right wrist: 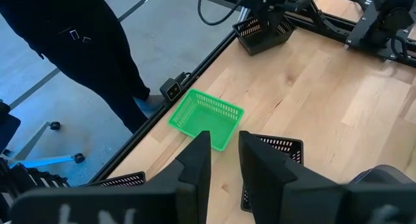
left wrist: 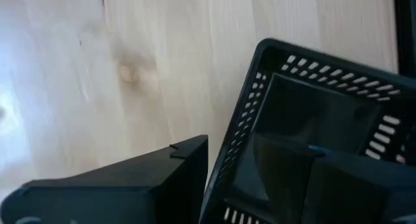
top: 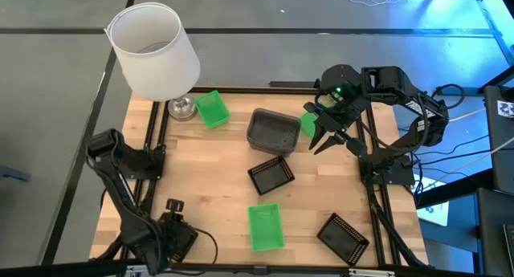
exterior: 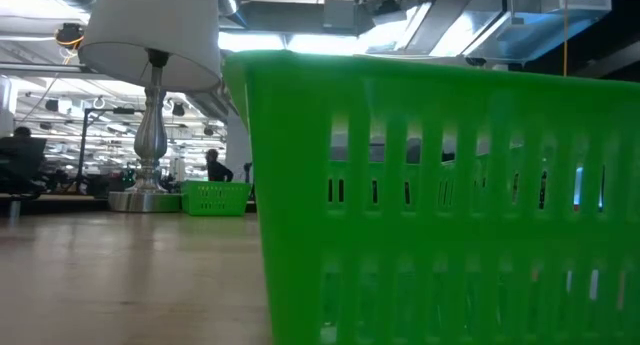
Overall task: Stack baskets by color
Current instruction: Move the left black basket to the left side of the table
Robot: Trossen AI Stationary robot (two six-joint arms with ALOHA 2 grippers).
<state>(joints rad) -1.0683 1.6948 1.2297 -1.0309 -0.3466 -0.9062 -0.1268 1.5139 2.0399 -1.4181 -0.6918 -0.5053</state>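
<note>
My left gripper (top: 173,229) hangs open at the table's near left over a black basket (left wrist: 312,120). One finger (left wrist: 162,178) stands outside the basket's perforated wall (left wrist: 234,152) and the other (left wrist: 351,185) over its inside; I see no touch. The right wrist view shows that basket (right wrist: 260,26) resting on the table. My right gripper (top: 325,136) waits high at the far right, open by a narrow gap (right wrist: 224,162), with nothing between its fingers. A green basket (top: 307,124) lies partly hidden beside it, next to a grey basket (top: 273,131).
A white lamp (top: 157,52) stands at the far left with a green basket (top: 213,108) beside its foot. Black baskets lie mid-table (top: 271,175) and near right (top: 344,237). A green basket (top: 265,226) sits at the near edge. A person (right wrist: 84,49) stands beyond the table.
</note>
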